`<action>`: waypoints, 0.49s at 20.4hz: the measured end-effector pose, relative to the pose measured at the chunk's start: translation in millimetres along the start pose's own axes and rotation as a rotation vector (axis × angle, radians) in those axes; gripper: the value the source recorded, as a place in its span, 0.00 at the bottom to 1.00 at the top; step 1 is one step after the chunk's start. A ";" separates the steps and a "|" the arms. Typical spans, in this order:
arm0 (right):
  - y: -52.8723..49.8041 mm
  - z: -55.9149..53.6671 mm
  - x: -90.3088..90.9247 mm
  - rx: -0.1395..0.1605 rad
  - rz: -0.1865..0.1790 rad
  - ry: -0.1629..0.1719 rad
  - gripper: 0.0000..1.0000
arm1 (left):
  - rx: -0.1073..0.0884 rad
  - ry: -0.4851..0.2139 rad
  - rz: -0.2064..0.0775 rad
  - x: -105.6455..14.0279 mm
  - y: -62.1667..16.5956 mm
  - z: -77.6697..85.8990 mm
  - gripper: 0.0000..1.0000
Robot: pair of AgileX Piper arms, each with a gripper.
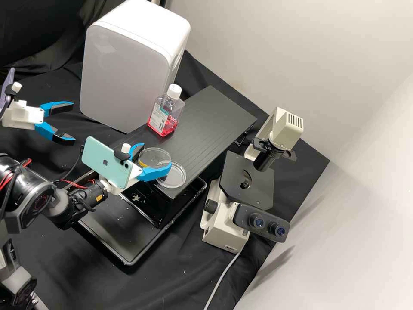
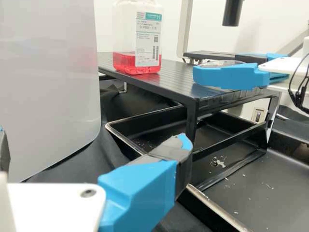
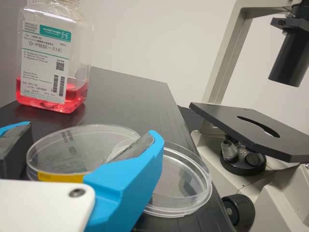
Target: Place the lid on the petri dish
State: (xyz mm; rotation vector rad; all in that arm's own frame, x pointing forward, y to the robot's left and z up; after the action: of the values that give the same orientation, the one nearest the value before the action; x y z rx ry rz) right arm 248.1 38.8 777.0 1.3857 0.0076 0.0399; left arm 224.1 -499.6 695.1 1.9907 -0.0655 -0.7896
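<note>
The right gripper [image 1: 151,161] has its two blue fingers closed on the rim of the clear lid [image 3: 79,147], holding it just above the near corner of the black shelf [image 1: 206,120]. The lid partly overlaps the petri dish [image 1: 174,175], which lies flat on that corner. The left gripper [image 1: 71,121] hangs wide open and empty beside the white box [image 1: 129,64], well apart from both.
</note>
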 end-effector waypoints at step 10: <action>0.2 1.6 0.6 -0.001 0.003 0.001 0.00 | 0.001 -0.002 0.001 1.6 0.1 0.2 1.00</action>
State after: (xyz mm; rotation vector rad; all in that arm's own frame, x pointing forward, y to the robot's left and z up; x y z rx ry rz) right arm 248.8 37.4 777.5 1.3849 0.0061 0.0426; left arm 225.2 -500.4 694.3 1.9902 -0.0680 -0.7917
